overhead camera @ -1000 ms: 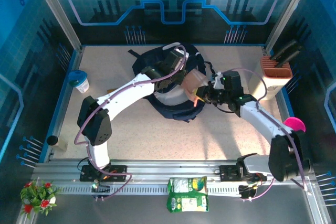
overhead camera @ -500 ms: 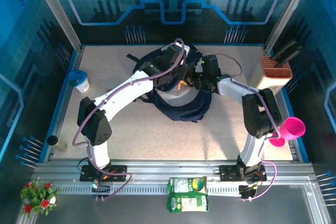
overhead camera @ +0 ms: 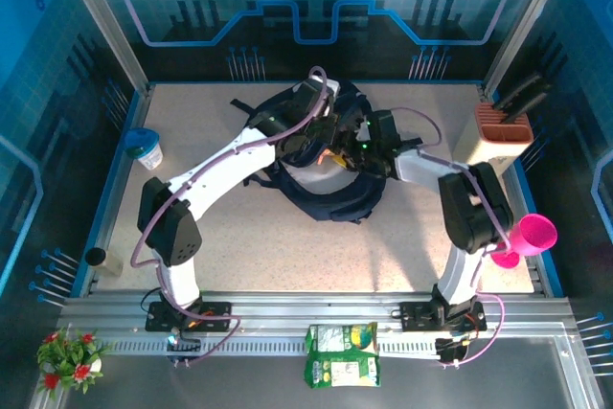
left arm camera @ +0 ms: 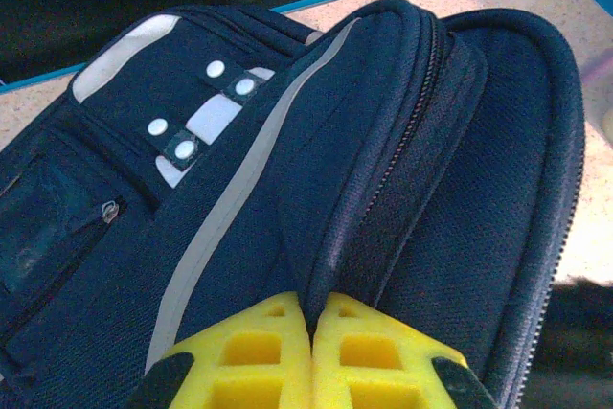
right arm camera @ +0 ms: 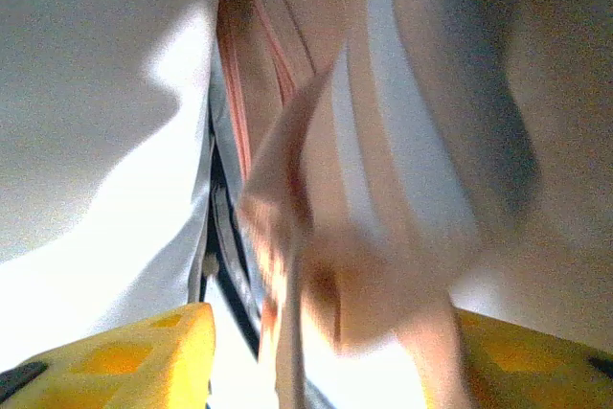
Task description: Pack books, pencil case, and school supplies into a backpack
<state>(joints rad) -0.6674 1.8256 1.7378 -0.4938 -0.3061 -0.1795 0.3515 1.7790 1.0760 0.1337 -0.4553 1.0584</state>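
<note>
Pinching backpack [left arm camera: 239, 198] zipper edge: left tool [left arm camera: 311, 332] clamped on it; right tool [right arm camera: 340, 356] spread apart, book [right arm camera: 287, 170] (blurred) in gap.

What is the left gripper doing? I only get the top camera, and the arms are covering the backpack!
Observer: In the left wrist view the left gripper is shut. Its yellow fingers are pinching a fold of the backpack right beside the zipper.
Operator: Is the other one holding a book?
Observer: The right wrist view shows the right gripper open, with its fingers wide apart. Something pale and pinkish sits between them, but it is too blurred to name.
</note>
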